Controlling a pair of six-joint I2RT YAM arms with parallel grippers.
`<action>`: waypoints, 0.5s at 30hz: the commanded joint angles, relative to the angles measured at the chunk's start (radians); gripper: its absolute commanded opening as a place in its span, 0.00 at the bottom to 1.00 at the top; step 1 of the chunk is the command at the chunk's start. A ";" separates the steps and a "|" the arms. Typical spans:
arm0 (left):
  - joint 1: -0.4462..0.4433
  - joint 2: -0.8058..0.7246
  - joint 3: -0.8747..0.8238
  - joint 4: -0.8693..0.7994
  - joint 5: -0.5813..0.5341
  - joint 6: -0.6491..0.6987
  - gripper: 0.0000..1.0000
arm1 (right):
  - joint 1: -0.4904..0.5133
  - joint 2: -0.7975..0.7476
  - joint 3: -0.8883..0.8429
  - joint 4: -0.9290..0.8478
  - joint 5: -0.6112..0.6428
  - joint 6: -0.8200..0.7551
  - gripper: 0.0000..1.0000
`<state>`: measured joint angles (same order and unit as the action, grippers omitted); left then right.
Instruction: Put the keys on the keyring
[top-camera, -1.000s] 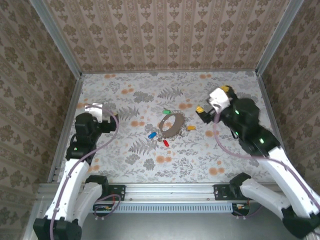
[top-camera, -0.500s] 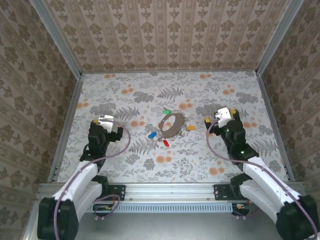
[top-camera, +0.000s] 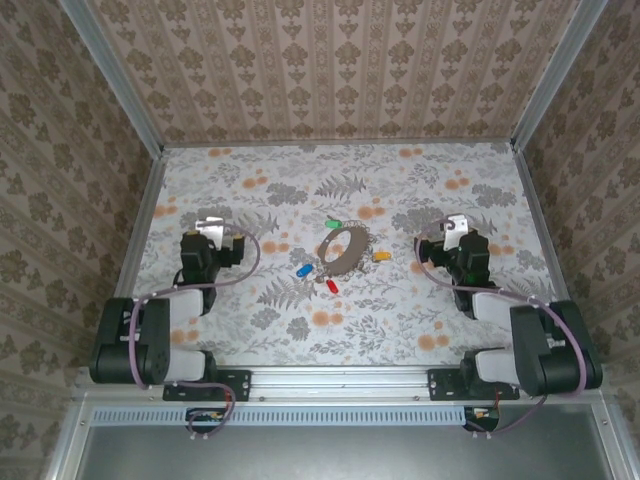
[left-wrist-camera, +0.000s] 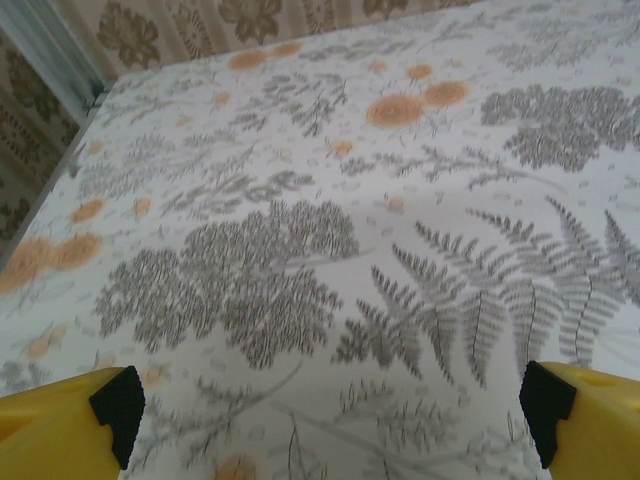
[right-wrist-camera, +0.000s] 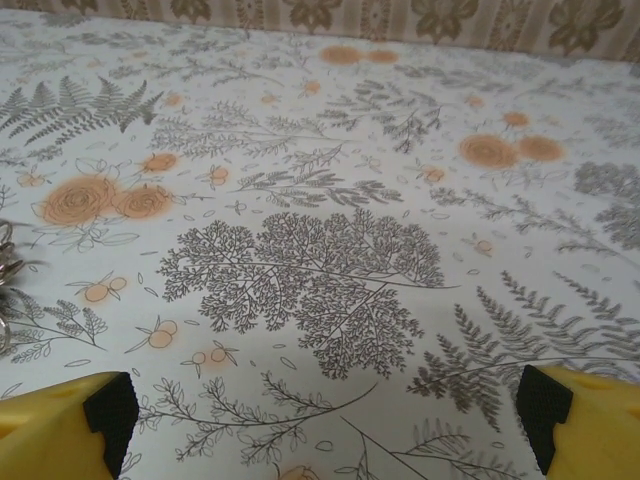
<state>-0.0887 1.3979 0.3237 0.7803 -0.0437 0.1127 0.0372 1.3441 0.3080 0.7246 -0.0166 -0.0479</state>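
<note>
your left gripper (top-camera: 212, 232) and right gripper (top-camera: 455, 230) both stand spread wide, empty. one keyring (top-camera: 342, 248) lies between them, well apart from each. four keys lie close around it: green key (top-camera: 335, 223), yellow key (top-camera: 382, 256), blue key (top-camera: 304, 270), red key (top-camera: 332, 286).

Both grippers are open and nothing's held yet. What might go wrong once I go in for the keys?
1. The red key and blue key lie close together beside the keyring; a pinch at one may knock the other.
2. The yellow key lies among orange flowers printed on the table, so it is easy to misjudge.
3. The keyring lies flat and unheld; it may slide when a key is pushed at it.
</note>
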 joint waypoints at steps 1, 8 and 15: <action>0.036 0.114 0.012 0.184 0.055 -0.003 1.00 | -0.023 0.098 0.054 0.136 0.004 0.051 1.00; 0.068 0.146 0.089 0.070 0.046 -0.050 1.00 | -0.007 0.187 0.071 0.178 0.059 0.050 1.00; 0.074 0.142 0.095 0.049 0.049 -0.058 1.00 | -0.011 0.187 0.092 0.146 0.175 0.103 1.00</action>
<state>-0.0219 1.5436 0.4103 0.8474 0.0006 0.0788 0.0238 1.5402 0.3618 0.8860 0.0704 0.0086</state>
